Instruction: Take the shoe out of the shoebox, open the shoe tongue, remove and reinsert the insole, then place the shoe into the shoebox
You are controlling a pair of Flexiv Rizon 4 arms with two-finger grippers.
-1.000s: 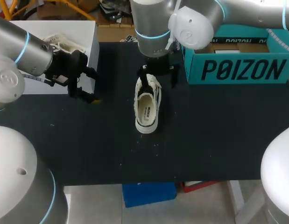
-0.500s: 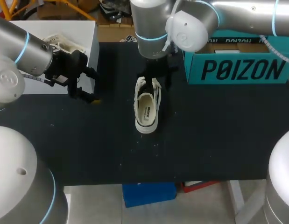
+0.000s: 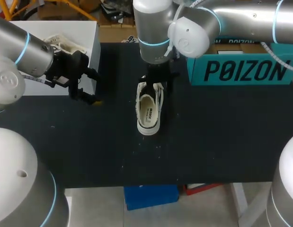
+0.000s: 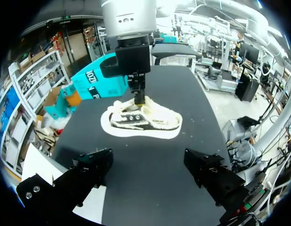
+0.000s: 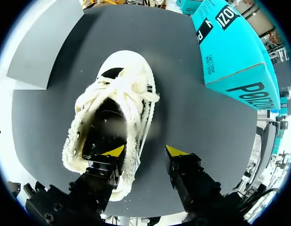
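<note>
A white fuzzy shoe (image 3: 148, 111) with black panels lies on the black table, its laced end away from me. My right gripper (image 3: 157, 81) hangs over that laced end, and the left wrist view shows it (image 4: 138, 96) touching the top of the shoe (image 4: 140, 122). In the right wrist view one finger (image 5: 112, 151) is over the shoe's (image 5: 112, 108) dark opening. The other finger stands outside its side wall, with a strip of table between. The gripper (image 5: 144, 150) is half open. My left gripper (image 3: 87, 87) stands wide open and empty at the left.
The teal shoebox (image 3: 241, 71) stands at the back right, close to the right arm. A white box (image 3: 51, 52) with pale things on it sits at the back left, just behind my left gripper.
My right gripper's fingers have narrowed from wide apart, and it has shifted a little over the shoe's laced end. The shoe and the left arm have not moved.
</note>
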